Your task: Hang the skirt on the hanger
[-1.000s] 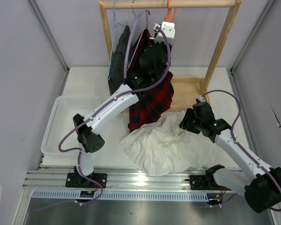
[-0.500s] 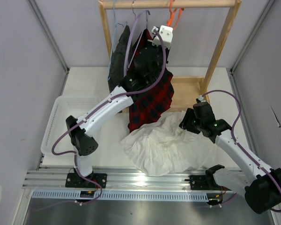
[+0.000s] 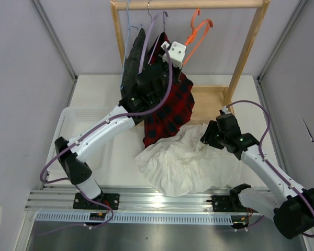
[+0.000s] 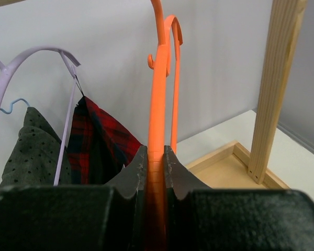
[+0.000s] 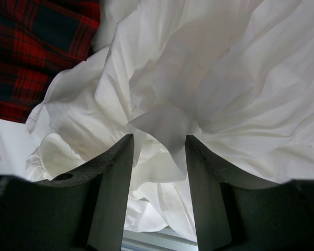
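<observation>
With the left claw clamped on the thin orange hanger at top middle, lower it slowly to the crinkly white skirt at lower middle, where the right claw stands spread around 1 fold.

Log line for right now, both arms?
left gripper: shut on thin orange hanger | right gripper: open, astride fold of white crinkly skirt | skirt: not on hanger

White-shelled left arm and right arm, black at joints, each trailing a looping purple cable; claw fingers black.
</observation>
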